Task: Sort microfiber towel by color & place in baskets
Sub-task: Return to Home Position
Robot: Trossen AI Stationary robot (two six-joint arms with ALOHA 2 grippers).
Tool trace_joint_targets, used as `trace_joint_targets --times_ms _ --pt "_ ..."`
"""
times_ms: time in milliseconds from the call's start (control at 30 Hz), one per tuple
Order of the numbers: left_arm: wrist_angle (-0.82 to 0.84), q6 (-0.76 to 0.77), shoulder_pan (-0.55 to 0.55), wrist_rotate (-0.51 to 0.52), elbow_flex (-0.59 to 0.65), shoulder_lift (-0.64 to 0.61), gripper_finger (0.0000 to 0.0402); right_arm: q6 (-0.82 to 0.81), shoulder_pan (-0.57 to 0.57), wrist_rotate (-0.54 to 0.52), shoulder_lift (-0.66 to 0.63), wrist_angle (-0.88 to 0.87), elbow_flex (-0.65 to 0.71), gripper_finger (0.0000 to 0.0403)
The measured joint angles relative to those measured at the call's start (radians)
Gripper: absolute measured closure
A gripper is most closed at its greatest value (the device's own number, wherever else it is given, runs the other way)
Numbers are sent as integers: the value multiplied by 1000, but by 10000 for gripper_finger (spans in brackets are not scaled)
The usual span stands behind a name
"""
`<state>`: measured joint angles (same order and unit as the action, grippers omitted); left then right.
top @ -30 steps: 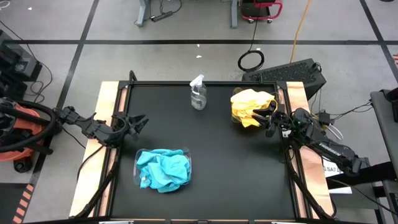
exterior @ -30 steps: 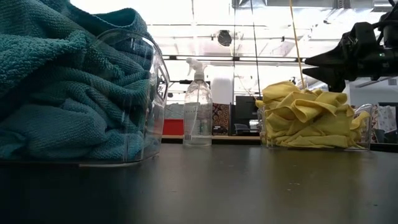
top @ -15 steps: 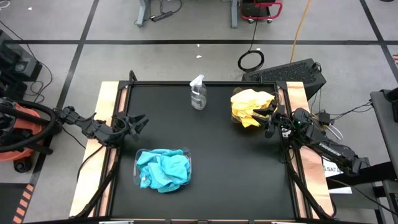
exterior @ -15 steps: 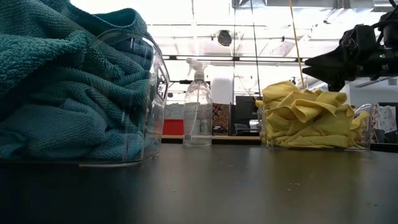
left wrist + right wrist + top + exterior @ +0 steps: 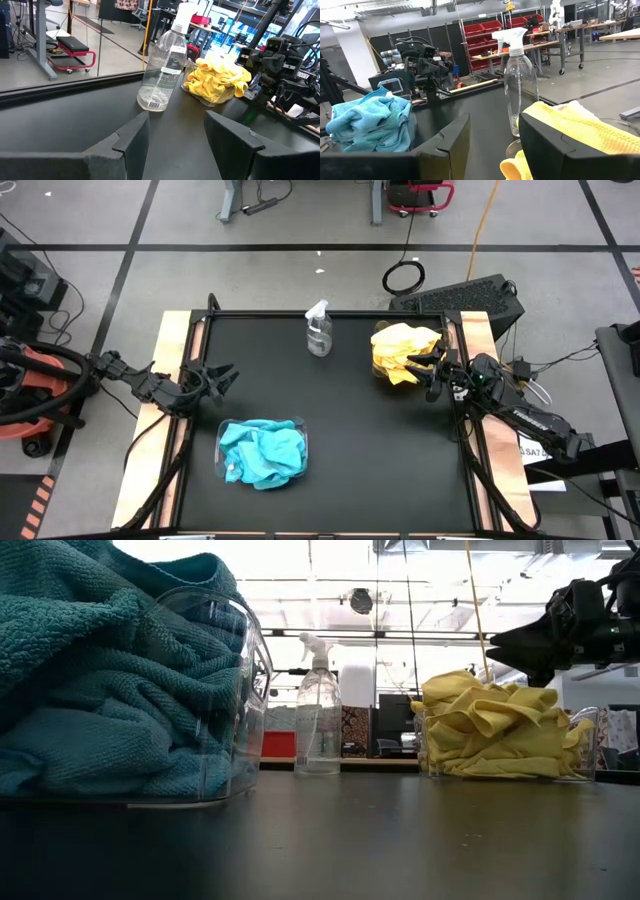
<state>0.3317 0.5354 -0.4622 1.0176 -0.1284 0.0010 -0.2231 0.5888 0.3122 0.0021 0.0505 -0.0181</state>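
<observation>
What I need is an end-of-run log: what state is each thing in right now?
Teal-blue microfiber towels: heaped in the near clear plastic bin, above its rim.
Yellow microfiber towels: heaped in the far clear plastic bin.
Clear plastic spray bottle: upright on the black table.
Left gripper: open, empty, at the table's left edge.
Right gripper: open, empty, beside the far bin.

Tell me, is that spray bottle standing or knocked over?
Standing. The bottle sits on its base on the table, spray head on top.
</observation>
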Motion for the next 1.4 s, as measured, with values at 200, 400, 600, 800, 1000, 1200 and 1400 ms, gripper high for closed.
trace_joint_targets --times_ms 200,400,600,800,1000,1200,1400 --pt "0 2 0 0 0 0 206 -24 0 0 0 0 0 243" --pt "0 6 0 0 0 0 206 -25 0 0 0 0 0 243" --pt "-1 6 0 0 0 0 206 -26 0 0 0 0 0 243" --pt "0 6 0 0 0 0 206 -26 0 0 0 0 0 243" --pt "-1 7 0 0 0 0 206 -26 0 0 0 0 0 243" --pt "-1 7 0 0 0 0 206 -26 0 0 0 0 0 243" --pt "-1 7 0 0 0 0 206 -26 0 0 0 0 -1 243"
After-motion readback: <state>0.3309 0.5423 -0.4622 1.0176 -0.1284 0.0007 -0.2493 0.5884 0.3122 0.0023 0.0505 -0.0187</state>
